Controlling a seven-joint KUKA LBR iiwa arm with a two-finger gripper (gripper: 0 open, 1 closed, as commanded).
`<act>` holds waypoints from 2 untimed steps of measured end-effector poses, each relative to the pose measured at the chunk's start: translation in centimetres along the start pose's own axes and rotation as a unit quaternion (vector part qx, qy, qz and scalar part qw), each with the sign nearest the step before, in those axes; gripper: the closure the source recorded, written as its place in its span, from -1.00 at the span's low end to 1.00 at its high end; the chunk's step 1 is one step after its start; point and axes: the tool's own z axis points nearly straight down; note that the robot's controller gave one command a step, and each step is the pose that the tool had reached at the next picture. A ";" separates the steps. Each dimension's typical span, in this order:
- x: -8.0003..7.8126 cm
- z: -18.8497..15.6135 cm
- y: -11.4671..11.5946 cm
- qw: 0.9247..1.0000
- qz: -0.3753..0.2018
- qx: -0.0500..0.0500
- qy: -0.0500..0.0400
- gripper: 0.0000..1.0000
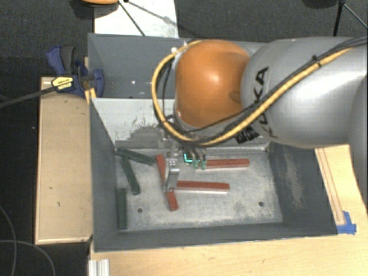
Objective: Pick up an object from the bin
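Hanging over the red stick [172, 200] lying twelve-to-six, the gripper [171, 178] looks lined up for grabbing; its spread I cannot tell.

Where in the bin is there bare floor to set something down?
The bin floor is bare right of the red sticks up to the right wall, plus a strip along the front wall. It is crowded mid-bin under the gripper and by the green sticks at left.

Green sticks [121, 207] — left, two red bars [202, 185]
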 end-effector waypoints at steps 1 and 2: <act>-0.2 -0.5 -0.1 1.000 0.003 -0.001 -0.004 -1.00; 0.6 4.6 -4.9 1.000 0.008 -0.002 -0.006 -1.00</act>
